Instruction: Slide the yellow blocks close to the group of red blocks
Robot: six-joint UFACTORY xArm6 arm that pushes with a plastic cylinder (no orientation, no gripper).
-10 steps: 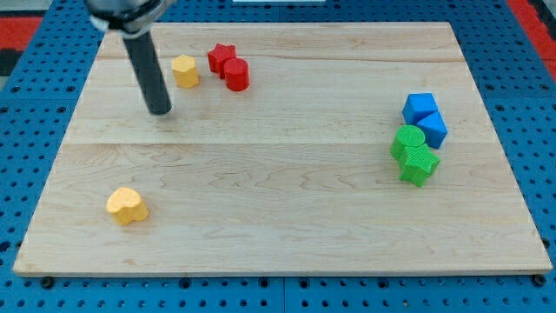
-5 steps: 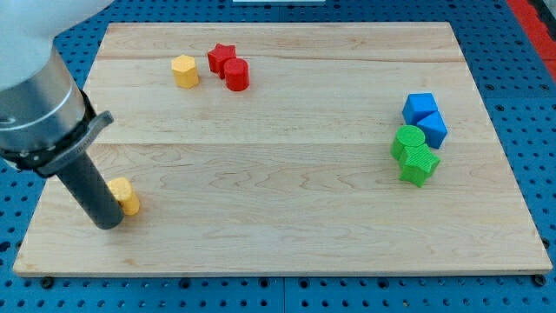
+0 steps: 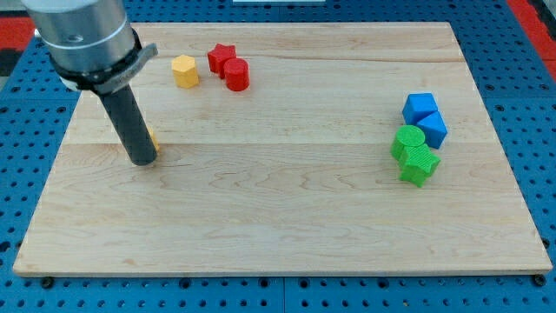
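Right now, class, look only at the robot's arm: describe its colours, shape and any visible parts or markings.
The arm ends in a straight, dark, matte cylindrical rod; my tip is its blunt lower end. Above the rod sits a wider grey metallic cylinder ringed by a dark collar with a small tab jutting out. No cables, labels or markings show, and there are no jaws.
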